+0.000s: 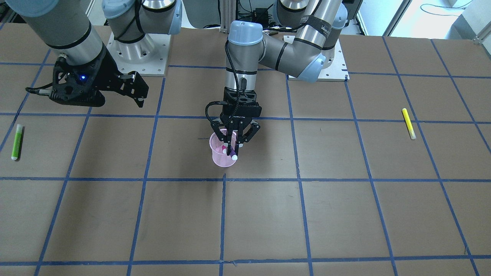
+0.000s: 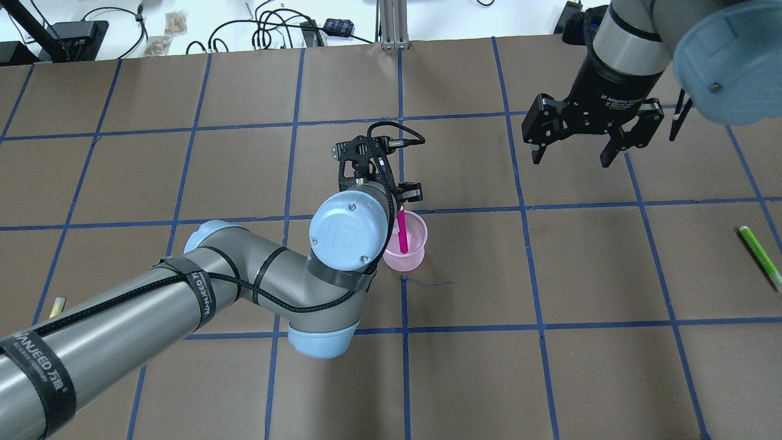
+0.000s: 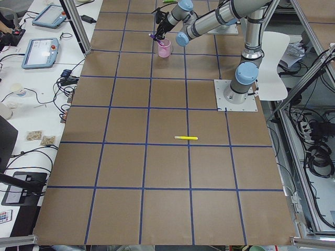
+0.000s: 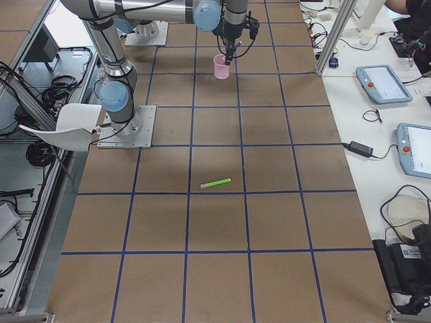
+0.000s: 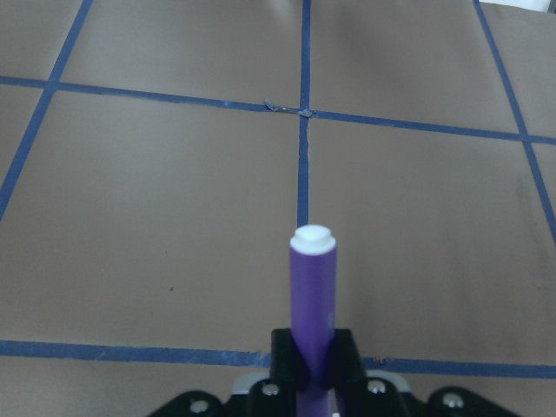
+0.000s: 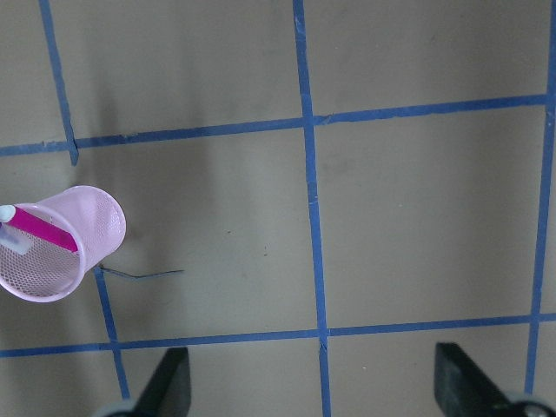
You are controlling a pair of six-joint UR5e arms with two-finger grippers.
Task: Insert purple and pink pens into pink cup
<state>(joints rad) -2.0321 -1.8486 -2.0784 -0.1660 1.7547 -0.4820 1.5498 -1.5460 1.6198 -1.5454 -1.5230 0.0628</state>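
Note:
The pink mesh cup (image 1: 223,158) stands upright near the table's middle; it also shows in the overhead view (image 2: 408,258) and the right wrist view (image 6: 54,265). A pink pen (image 2: 403,235) leans inside it. My left gripper (image 1: 232,145) hangs directly over the cup, shut on the purple pen (image 1: 233,152), which is tilted with its white end at the cup's rim. The left wrist view shows the purple pen (image 5: 311,300) clamped between the pads. My right gripper (image 2: 573,160) is open and empty, raised well away from the cup.
A green pen (image 1: 17,142) lies on the table on my right side, beyond the right gripper. A yellow pen (image 1: 408,123) lies on my left side. Blue tape lines grid the brown table. Both arm bases sit at the robot's edge.

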